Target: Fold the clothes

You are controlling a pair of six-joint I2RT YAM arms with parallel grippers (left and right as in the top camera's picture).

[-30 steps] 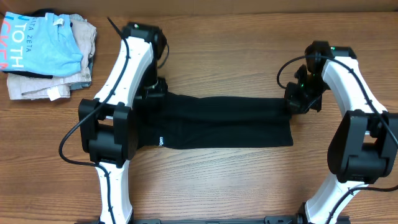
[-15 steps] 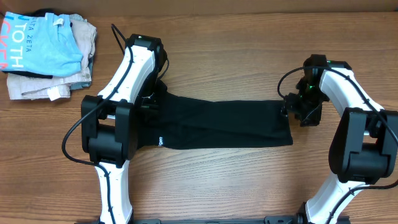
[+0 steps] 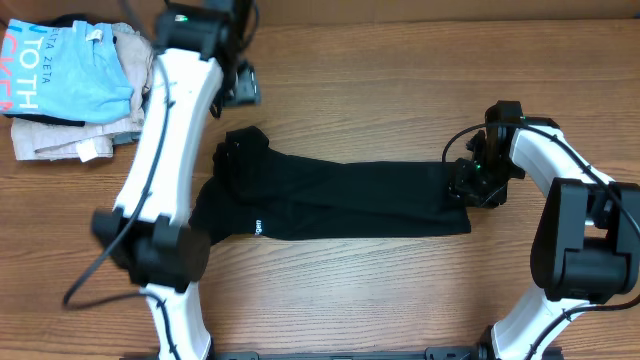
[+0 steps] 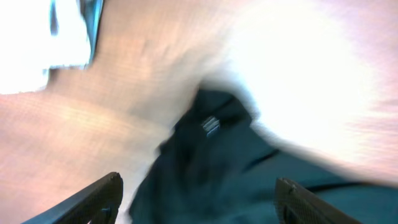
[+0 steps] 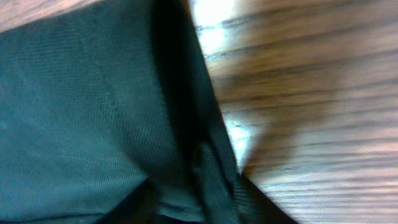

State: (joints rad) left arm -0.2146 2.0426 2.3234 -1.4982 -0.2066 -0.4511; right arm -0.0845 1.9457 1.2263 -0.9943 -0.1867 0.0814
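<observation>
The clothes (image 3: 340,200), a black T-shirt, lie as a long strip across the table's middle, with a small white logo (image 3: 259,227) near the front left. The left end is bunched up. My left gripper (image 3: 242,85) hangs well behind that end, lifted off it. In the blurred left wrist view it (image 4: 199,205) stands open and empty over the shirt (image 4: 249,168) and its white tag (image 4: 210,124). My right gripper (image 3: 462,187) sits at the strip's right end. Its jaws (image 5: 199,205) stand narrowed round a ridge of the fabric (image 5: 81,106); whether they pinch it does not show.
A pile of other garments lies at the back left: a light blue lettered shirt (image 3: 70,75) on top of beige folded ones (image 3: 60,140). Bare wood table (image 3: 350,290) surrounds the strip. Both arm bases stand at the front corners.
My left gripper opened, let go of the shirt's left end and swung up toward the back. The right gripper opened, then narrowed again on the right end.
</observation>
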